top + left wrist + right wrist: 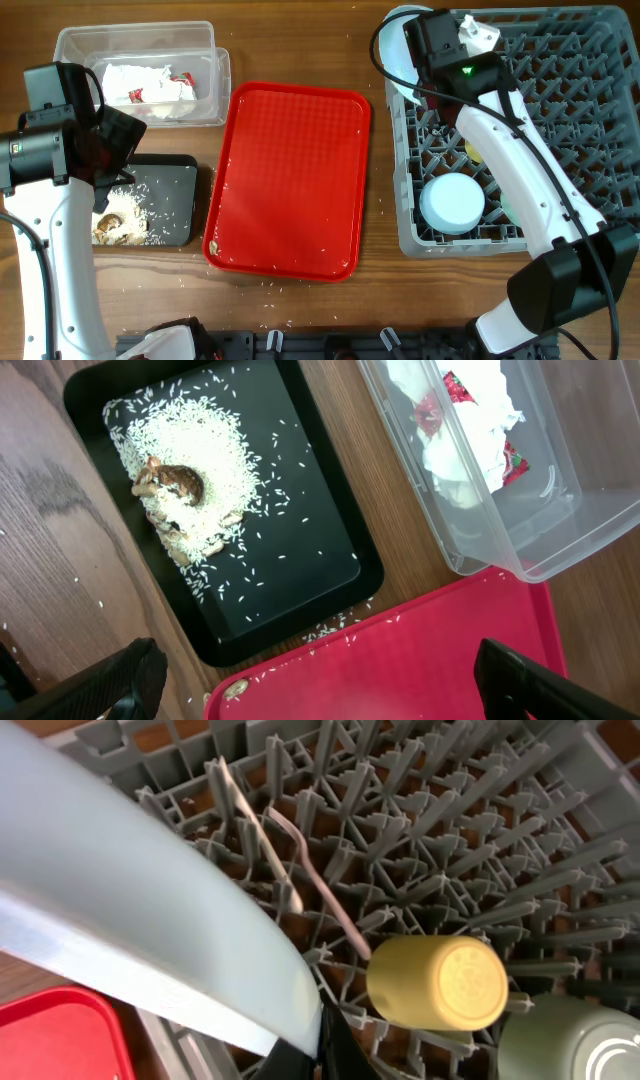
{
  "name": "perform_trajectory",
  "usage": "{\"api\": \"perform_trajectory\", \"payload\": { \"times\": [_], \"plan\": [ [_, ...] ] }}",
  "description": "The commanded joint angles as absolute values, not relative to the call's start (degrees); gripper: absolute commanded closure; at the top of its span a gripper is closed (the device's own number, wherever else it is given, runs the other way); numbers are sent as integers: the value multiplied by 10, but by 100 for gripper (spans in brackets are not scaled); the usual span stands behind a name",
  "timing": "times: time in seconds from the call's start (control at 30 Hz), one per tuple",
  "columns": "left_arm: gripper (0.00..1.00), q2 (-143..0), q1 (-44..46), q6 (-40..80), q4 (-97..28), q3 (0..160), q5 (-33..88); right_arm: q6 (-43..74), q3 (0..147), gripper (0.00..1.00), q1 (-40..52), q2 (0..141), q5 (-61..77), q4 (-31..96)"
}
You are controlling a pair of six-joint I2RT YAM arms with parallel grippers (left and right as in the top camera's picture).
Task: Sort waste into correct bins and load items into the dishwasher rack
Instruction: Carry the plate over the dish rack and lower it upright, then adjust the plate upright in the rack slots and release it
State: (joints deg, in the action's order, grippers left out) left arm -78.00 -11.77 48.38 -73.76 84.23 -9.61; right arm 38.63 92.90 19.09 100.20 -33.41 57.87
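Note:
My right gripper (335, 1045) is shut on the rim of the light blue plate (130, 910), which is held tilted above the far left corner of the grey dishwasher rack (560, 60). Inside the rack lie a yellow-green cup (440, 982), a white fork (320, 895) and spoon (255, 825), a mint bowl (575, 1040) and an upturned light blue bowl (452, 203). My left gripper (320, 695) hangs open with nothing in it, over the black tray. Rice and brown scraps (180, 485) lie in the black tray (310, 550). Napkins (450, 430) fill the clear tub (530, 535).
The red serving tray (290, 180) lies between the bins and the rack, with a few rice grains and one scrap (236, 687) at its corner. Loose rice is scattered on the wooden table (290, 315) around the black tray.

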Motion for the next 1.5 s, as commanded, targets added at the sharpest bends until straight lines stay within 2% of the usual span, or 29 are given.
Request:
{"api": "perform_trajectory", "payload": {
  "times": [0.0, 0.13, 0.3, 0.47, 0.67, 1.03, 1.07, 1.1, 1.2, 1.23, 1.47],
  "plan": [
    [0, -781, -121, 486, -738, 844, -102, 411, 926, 96, 180, 988, -373, 581],
    [0, -781, -121, 486, -738, 844, -101, 444, 926, 96, 163, 989, -382, 596],
    [0, -781, -121, 486, -738, 844, -102, 557, 925, 96, 162, 992, -378, 636],
    [0, -781, -121, 486, -738, 844, -102, 601, 925, 95, 162, 1009, -353, 642],
    [0, -781, -121, 486, -738, 844, -102, 631, 925, 96, 171, 1048, -294, 641],
    [0, -781, -121, 486, -738, 844, -102, 644, 926, 94, 214, 1054, -294, 641],
    [0, -781, -121, 486, -738, 844, -102, 638, 927, 89, 216, 1051, -294, 641],
    [0, -781, -121, 486, -738, 844, -102, 628, 929, 75, 216, 1045, -292, 640],
    [0, -781, -121, 486, -738, 844, -102, 595, 938, 14, 215, 1023, -290, 637],
    [0, -781, -121, 486, -738, 844, -102, 583, 941, 0, 215, 1012, -289, 637],
    [0, -781, -121, 486, -738, 844, -102, 476, 944, 0, 215, 878, -250, 634]
  ]
}}
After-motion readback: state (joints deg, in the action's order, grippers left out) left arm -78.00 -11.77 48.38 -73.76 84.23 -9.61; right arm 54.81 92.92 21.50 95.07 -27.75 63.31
